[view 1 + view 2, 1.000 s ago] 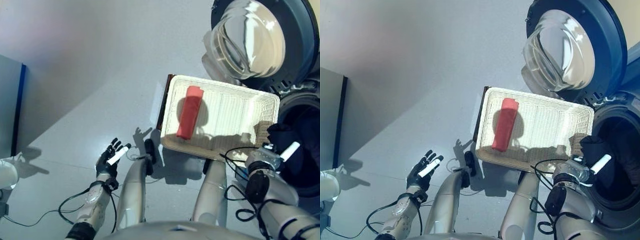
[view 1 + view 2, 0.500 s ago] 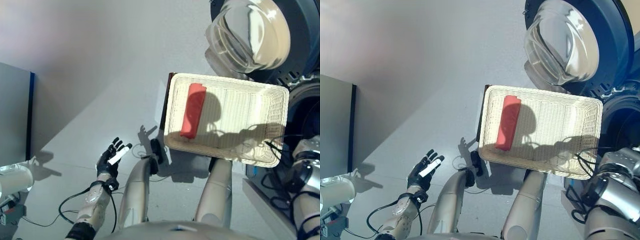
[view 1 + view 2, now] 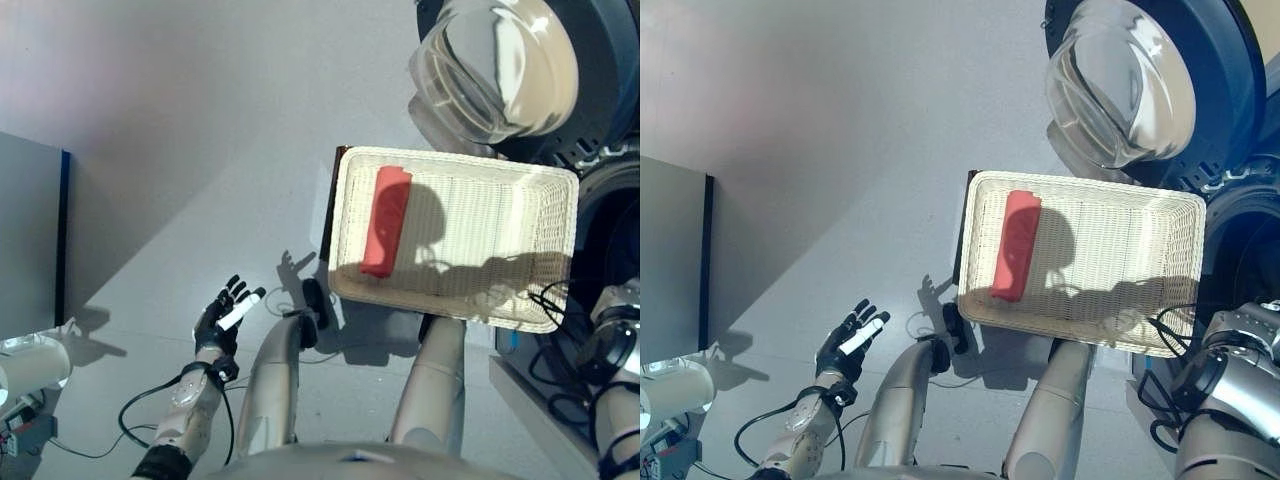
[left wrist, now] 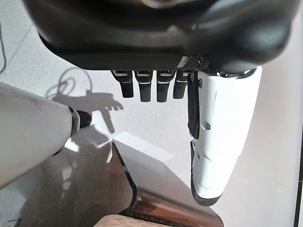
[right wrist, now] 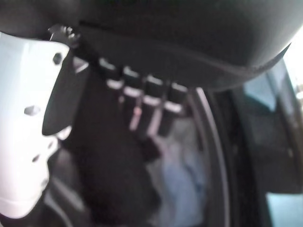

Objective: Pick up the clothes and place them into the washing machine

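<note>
A rolled red cloth [image 3: 385,222] lies in the left part of the white wicker basket [image 3: 540,205], which rests on the low dark brown box [image 3: 326,205] beside the washing machine. My right arm reaches past the basket's right front corner into the machine's dark opening [image 3: 612,230]. In the right wrist view my right hand [image 5: 142,99] has straight fingers and holds nothing. A dark garment [image 5: 113,179] and a light blue cloth [image 5: 182,179] lie in the drum past them. My left hand [image 3: 222,318] is open and empty over the floor, left of the basket.
The machine's round glass door [image 3: 500,60] stands open behind the basket. A grey cabinet [image 3: 25,240] with a blue edge stands at the far left, with a white object [image 3: 30,365] below it. The box's corner shows in the left wrist view [image 4: 165,198].
The camera has shifted. My right hand has moved from the basket's front right corner into the machine's opening. The dark garment at the opening has gone from the eye views. The left hand stays put.
</note>
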Robot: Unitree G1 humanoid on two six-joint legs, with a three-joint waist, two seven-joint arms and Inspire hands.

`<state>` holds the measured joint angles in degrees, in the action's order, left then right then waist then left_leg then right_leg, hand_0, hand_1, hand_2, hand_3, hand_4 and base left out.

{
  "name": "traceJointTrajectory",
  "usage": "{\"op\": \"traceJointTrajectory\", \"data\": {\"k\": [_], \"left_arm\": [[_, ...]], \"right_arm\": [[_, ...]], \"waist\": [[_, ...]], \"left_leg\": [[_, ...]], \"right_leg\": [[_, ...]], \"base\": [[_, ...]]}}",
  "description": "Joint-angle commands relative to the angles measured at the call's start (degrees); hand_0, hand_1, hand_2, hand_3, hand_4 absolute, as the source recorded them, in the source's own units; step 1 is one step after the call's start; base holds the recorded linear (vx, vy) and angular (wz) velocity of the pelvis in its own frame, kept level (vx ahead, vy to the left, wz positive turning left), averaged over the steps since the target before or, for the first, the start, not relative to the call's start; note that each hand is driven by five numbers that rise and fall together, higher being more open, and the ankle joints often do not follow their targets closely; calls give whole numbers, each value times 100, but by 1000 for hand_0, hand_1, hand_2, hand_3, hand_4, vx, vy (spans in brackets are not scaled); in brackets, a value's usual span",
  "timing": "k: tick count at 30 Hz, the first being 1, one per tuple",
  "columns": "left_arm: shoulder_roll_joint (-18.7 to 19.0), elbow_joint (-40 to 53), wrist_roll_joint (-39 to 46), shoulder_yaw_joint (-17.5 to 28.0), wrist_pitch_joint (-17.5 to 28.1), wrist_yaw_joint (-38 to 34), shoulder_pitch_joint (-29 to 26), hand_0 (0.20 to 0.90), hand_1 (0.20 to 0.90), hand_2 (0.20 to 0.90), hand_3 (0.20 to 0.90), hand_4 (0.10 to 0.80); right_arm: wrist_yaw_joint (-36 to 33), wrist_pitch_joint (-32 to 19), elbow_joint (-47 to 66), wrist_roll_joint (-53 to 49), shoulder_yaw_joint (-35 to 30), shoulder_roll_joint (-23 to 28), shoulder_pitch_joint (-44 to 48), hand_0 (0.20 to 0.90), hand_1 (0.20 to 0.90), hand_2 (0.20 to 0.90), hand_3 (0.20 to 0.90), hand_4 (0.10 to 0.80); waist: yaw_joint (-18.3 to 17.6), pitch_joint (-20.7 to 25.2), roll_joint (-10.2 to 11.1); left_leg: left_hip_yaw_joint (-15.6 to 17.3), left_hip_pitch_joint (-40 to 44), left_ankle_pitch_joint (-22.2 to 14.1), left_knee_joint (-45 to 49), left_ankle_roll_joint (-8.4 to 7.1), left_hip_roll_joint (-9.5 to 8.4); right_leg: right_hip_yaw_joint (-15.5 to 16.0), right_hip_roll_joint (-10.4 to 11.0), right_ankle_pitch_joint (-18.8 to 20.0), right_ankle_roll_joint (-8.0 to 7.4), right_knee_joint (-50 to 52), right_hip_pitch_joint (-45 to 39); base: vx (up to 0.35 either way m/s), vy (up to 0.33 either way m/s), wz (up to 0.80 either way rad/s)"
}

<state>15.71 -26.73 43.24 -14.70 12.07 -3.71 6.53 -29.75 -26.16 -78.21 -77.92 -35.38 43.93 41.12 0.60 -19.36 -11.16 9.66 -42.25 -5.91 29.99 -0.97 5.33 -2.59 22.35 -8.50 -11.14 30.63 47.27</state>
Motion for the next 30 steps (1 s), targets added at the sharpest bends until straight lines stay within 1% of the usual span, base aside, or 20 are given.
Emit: {"op": "traceJointTrajectory", "data": {"k": [1, 6, 11, 13, 15, 17, 18, 19, 23, 24, 29, 30], "left_arm": [[284, 200, 32, 178, 468, -38, 266, 900, 900, 900, 900, 800], [305, 219, 51, 232, 450, -17, 279, 900, 900, 900, 900, 800], [345, 256, 26, 331, 492, -7, 319, 900, 900, 900, 900, 800], [374, 292, -13, 326, 504, 9, 332, 900, 900, 900, 900, 800], [391, 350, -46, 341, 526, 9, 349, 900, 900, 900, 900, 800], [430, 383, -136, 365, 570, 14, 360, 900, 900, 900, 900, 800], [450, 439, -187, 438, 602, -4, 389, 900, 900, 900, 900, 800], [453, 445, -190, 449, 599, -5, 403, 900, 900, 900, 900, 800], [471, 474, -311, 602, 655, -70, 404, 900, 900, 900, 900, 800], [477, 470, -355, 688, 684, -104, 388, 900, 900, 900, 900, 800], [520, 546, -490, 825, 665, -59, 360, 900, 900, 900, 900, 800], [528, 565, -505, 833, 667, -35, 363, 900, 900, 900, 900, 800]], "right_arm": [[155, -340, 282, 463, 439, 133, -200, 900, 900, 900, 900, 800], [304, -314, 416, 491, 566, -337, -247, 900, 900, 900, 900, 800], [416, -137, 494, 841, 921, -876, -292, 900, 900, 900, 900, 800], [410, -4, 430, 1119, 1107, -1002, -299, 900, 900, 900, 900, 800], [334, 121, 531, 1608, 1396, -1241, -355, 900, 900, 900, 900, 800], [277, 272, 623, 2251, 1835, -1486, -406, 900, 900, 900, 900, 800], [250, 324, 816, 2688, 2161, -1743, -512, 900, 900, 900, 900, 800], [220, 328, 845, 2712, 2165, -1767, -523, 900, 900, 900, 900, 800], [192, 506, 1291, 3589, 2824, -2272, -722, 900, 900, 900, 900, 800], [215, 624, 1424, 4020, 3162, -2459, -743, 900, 900, 900, 900, 800], [456, 1181, 1000, 5019, 3876, -2642, -561, 900, 900, 900, 900, 800], [415, 1268, 864, 5192, 3919, -2653, -516, 900, 900, 900, 900, 800]], "waist": [[-76, 214, 47], [-55, 171, 172], [14, 139, 288], [71, 121, 329], [85, 85, 375], [124, 55, 430], [141, 32, 486], [130, 35, 492], [154, 8, 627], [200, -7, 675], [406, -39, 755], [446, -40, 753]], "left_leg": [[-527, 125, -87, 77, -739, 493], [-582, 108, -44, 57, -712, 437], [-662, 129, 8, 8, -681, 387], [-696, 133, 28, 5, -669, 364], [-736, 149, 57, -4, -659, 345], [-780, 177, 87, -31, -644, 314], [-790, 163, 107, -17, -632, 303], [-793, 164, 107, -16, -631, 301], [-858, 140, 134, -7, -610, 273], [-896, 104, 149, 18, -600, 268], [-1027, 27, 213, -41, -575, 186], [-1057, 16, 223, -56, -570, 168]], "right_leg": [[-10, 24, 747, -24, 131, -88], [67, 41, 823, -10, 4, -249], [171, 63, 870, 1, -148, -468], [217, 89, 889, 3, -196, -562], [281, 107, 928, 3, -257, -666], [314, 103, 970, 13, -309, -738], [335, 107, 998, 21, -347, -778], [339, 108, 999, 21, -351, -784], [399, 99, 1059, 25, -424, -853], [443, 107, 1084, 28, -439, -888], [615, 154, 1133, 13, -531, -1016], [659, 174, 1138, 8, -543, -1045]], "base": [[-14, 7, 12], [-19, -8, 7], [-20, 1, 10], [-29, -3, 9], [-26, 3, 19], [-26, 1, 9], [-25, 3, 4], [-21, 11, 7], [-7, -6, 9], [-11, -25, 3], [1, -22, 10], [17, -22, 16]]}}
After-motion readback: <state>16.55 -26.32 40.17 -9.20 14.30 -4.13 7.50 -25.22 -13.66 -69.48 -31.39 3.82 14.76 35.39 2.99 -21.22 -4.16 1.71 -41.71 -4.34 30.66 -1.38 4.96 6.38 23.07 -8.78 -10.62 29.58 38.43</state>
